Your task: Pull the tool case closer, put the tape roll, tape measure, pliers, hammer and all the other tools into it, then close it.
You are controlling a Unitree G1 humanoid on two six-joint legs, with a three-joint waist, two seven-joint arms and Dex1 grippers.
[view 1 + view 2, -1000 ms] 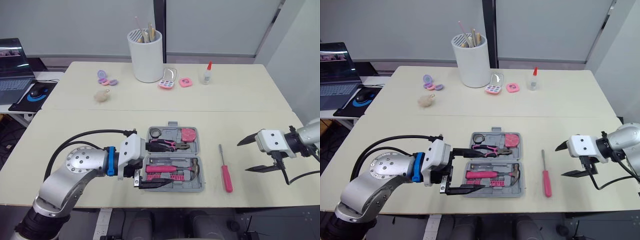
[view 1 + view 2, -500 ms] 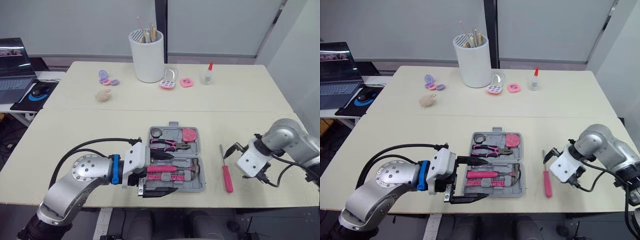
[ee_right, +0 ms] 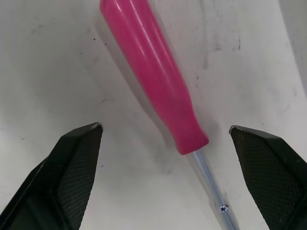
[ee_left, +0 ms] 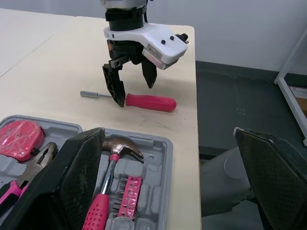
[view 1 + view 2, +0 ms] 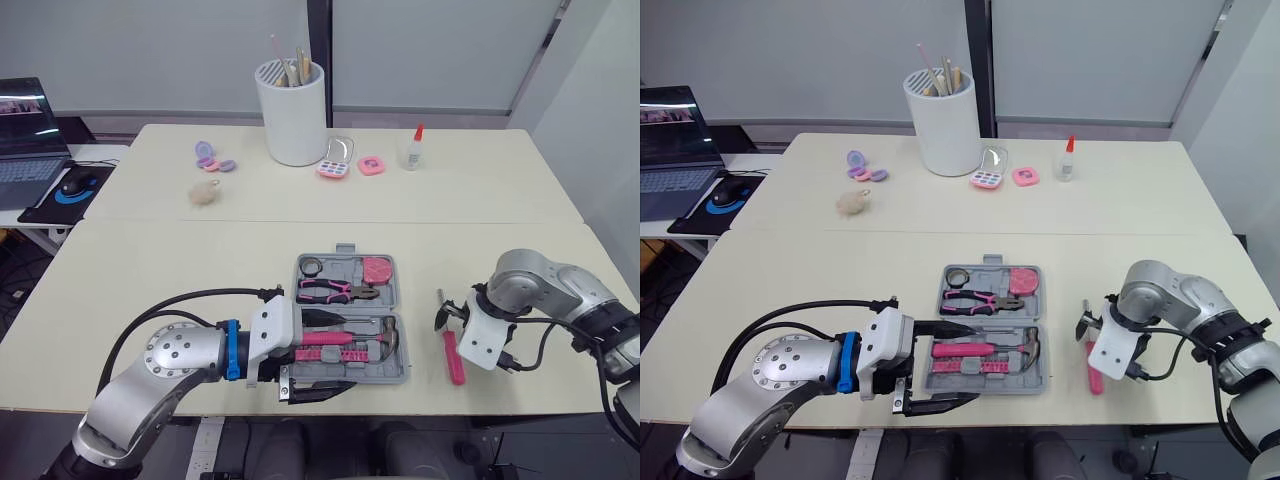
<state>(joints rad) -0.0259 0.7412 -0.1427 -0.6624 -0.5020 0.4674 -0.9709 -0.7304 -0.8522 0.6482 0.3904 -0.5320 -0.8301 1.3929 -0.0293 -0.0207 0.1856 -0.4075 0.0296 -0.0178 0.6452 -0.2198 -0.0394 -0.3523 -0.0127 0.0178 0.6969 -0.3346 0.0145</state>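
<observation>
The grey tool case (image 5: 398, 372) lies open near the table's front edge. In it lie a tape roll (image 5: 313, 265), a pink tape measure (image 5: 376, 269), pliers (image 5: 330, 291) and a pink-handled hammer (image 5: 345, 338). A pink-handled screwdriver (image 5: 453, 358) rests on the table right of the case. My right gripper (image 5: 455, 318) points down over it, open, its fingers astride the spot where handle (image 3: 153, 76) meets shaft. My left gripper (image 5: 335, 352) is open at the case's front left corner, one finger (image 4: 72, 182) over the tray, the other past the table edge.
At the back stand a white cup of sticks (image 5: 293, 110), a glue bottle (image 5: 414, 147), pink compacts (image 5: 337, 165), purple lids (image 5: 210, 157) and a fuzzy ball (image 5: 204, 192). A laptop (image 5: 25, 130) and mouse (image 5: 75, 183) sit on a side desk at far left.
My right gripper came in from the far right and turned down over the screwdriver. My left gripper moved a little down and toward the table's front edge. The screwdriver and case stayed put.
</observation>
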